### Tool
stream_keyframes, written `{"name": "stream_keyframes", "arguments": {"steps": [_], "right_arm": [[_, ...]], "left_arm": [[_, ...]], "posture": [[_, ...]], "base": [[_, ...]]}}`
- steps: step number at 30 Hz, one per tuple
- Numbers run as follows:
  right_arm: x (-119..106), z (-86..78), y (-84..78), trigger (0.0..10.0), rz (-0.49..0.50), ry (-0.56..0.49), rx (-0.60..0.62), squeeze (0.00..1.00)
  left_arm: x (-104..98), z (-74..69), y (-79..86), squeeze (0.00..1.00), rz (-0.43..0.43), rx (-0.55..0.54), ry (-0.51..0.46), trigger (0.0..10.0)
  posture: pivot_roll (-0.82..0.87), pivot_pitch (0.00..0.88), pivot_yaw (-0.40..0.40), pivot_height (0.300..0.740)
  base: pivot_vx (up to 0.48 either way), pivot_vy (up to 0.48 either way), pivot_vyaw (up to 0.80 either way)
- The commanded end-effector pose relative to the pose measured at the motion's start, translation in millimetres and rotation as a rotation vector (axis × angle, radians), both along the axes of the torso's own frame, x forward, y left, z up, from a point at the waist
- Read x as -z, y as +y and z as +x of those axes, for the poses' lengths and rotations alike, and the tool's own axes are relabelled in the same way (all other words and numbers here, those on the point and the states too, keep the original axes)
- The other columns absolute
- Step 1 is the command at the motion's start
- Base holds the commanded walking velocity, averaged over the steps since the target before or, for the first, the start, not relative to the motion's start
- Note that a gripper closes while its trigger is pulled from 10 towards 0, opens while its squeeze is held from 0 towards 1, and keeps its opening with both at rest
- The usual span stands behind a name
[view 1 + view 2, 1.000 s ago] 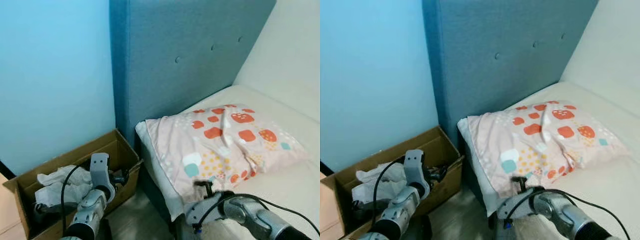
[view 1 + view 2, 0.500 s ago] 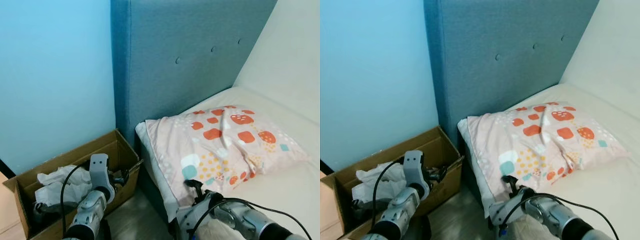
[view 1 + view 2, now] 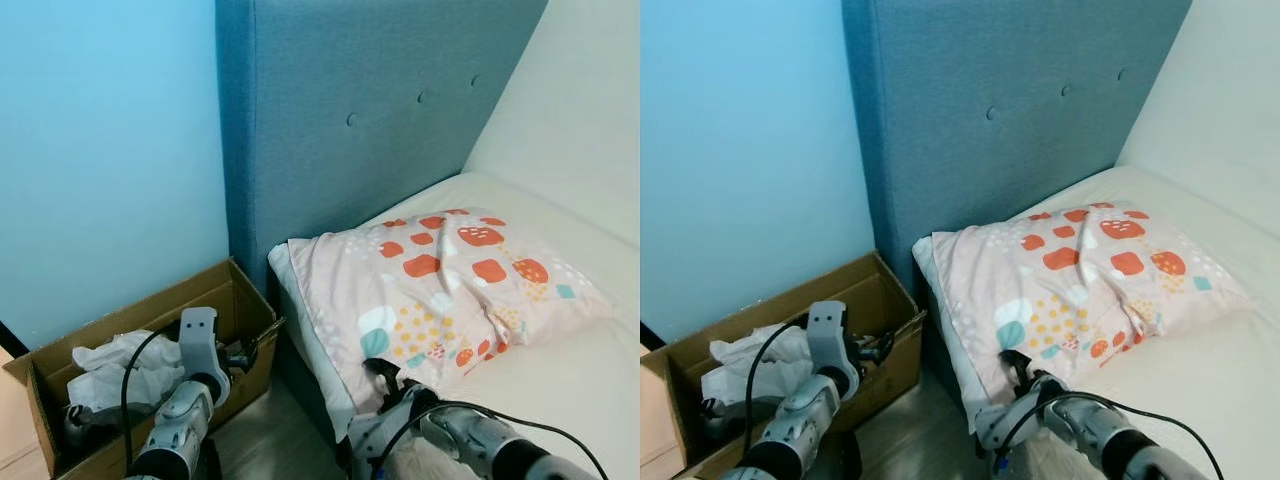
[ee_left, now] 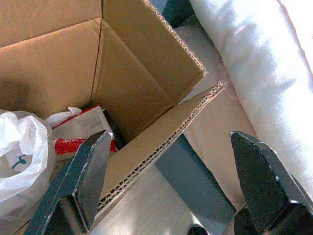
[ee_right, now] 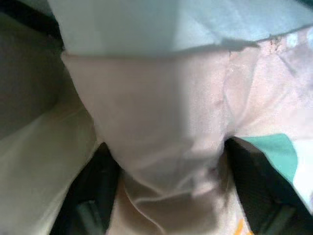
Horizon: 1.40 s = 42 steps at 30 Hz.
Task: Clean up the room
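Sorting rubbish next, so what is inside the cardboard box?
The cardboard box holds crumpled white plastic bags and a red-and-white packet. Whatever lies beneath them is covered.

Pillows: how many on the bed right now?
1. The patterned pillow lies at the head of the bed, against the headboard; the right gripper is open at its near corner. Others may lie outside the frame.

A: Background, left side? Light blue wall (image 3: 100, 150). Wood floor (image 3: 265, 435) runs between the box and the bed.

B: Behind the bed?

A: Blue-grey padded headboard (image 3: 370, 110), buttoned, standing upright beside the wall. Cream mattress (image 3: 560, 380) meets its base; a cream panel (image 3: 580, 120) rises at far right.
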State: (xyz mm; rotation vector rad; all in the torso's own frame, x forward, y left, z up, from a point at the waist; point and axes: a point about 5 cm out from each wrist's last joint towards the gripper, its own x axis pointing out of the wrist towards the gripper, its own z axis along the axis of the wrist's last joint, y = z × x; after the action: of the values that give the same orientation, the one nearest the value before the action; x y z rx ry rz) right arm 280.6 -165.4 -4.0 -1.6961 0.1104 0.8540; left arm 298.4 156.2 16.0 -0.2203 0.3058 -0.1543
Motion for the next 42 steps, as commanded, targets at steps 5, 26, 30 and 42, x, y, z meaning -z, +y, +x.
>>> {"name": "stream_keyframes", "arguments": {"steps": [5, 26, 30, 42], "right_arm": [[7.0, -4.1, -13.9, 0.0, -0.054, 0.028, 0.027, 0.0], [-31.2, 21.7, -93.0, 0.0, -0.213, -0.08, 0.288, 0.0], [-51.7, 26.5, -125.4, 0.0, -0.257, -0.131, 0.406, 0.0], [-40.5, 17.3, -120.8, 0.0, -0.202, -0.066, 0.373, 0.0]], "left_arm": [[3.8, -3.3, -0.8, 1.0, 0.007, 0.005, 0.012, 10.0], [3.9, -2.9, -0.7, 1.0, 0.003, 0.002, 0.012, 10.0], [4.5, -3.1, -2.3, 1.0, 0.0, 0.006, 0.015, 10.0], [4.2, -2.2, -7.3, 1.0, -0.006, 0.022, 0.017, 10.0]], "posture": [[-0.06, 0.139, -0.137, 0.598], [-0.07, 0.129, -0.138, 0.598], [-0.08, 0.123, -0.136, 0.598], [-0.08, 0.12, -0.128, 0.598]], "base": [[0.0, 0.0, 0.0], [0.0, 0.0, 0.0], [0.0, 0.0, 0.0], [0.0, 0.0, 0.0]]}}
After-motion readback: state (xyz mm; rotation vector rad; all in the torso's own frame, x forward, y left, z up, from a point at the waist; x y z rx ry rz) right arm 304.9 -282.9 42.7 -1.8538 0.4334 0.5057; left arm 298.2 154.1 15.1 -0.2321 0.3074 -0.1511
